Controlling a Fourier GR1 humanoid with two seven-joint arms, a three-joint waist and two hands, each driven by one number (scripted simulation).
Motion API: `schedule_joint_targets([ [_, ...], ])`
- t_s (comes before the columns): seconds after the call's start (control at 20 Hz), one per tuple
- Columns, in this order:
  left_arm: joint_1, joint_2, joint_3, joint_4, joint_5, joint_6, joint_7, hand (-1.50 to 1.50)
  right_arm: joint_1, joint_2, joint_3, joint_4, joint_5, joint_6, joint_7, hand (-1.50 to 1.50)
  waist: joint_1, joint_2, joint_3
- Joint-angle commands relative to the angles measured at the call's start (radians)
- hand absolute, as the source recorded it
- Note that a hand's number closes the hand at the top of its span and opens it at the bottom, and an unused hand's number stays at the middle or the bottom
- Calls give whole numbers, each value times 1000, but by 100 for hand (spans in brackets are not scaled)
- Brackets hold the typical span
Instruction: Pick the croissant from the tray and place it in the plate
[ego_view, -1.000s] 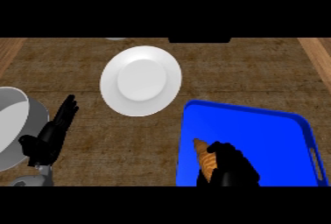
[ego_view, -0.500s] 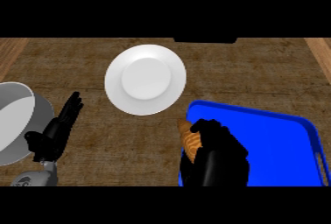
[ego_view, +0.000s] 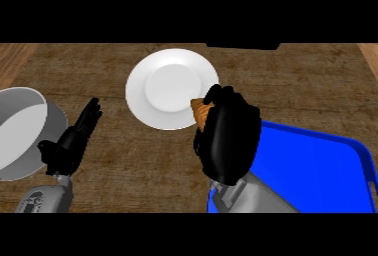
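My right hand (ego_view: 227, 137) is curled round the croissant (ego_view: 199, 111), of which only an orange-brown tip shows at the hand's upper left. That tip hangs over the right rim of the white plate (ego_view: 171, 88). The blue tray (ego_view: 317, 170) lies at the lower right, partly behind my right forearm. My left hand (ego_view: 70, 142) stays open with fingers up at the left, between the pan and the plate.
A grey pan (ego_view: 18, 132) with a white inside sits at the left edge, touching my left hand's side. Brown counter top surrounds the plate, with lighter wooden strips at the far left and right.
My right hand has lifted the croissant off the tray and carried it up and left to the plate's right rim. The left hand has hardly moved.
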Motion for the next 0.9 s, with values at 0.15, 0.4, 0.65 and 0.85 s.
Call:
schedule_joint_targets([
  [0.15,-3,14,-2,3,4,-30,3,0,-216,15,-112,306,-160,-172,143,150,24,5,1],
  [0.4,-27,-24,-37,0,-18,-15,-3,0,-304,15,-170,501,-214,-272,96,150,54,17,1],
  [0.65,-13,-8,-20,2,-18,-14,-21,0,-302,15,-282,533,-194,-441,110,-150,56,19,3],
  [0.85,-43,-29,-42,11,-29,-11,-7,0,-337,15,-288,619,-242,-466,148,-150,72,20,1],
])
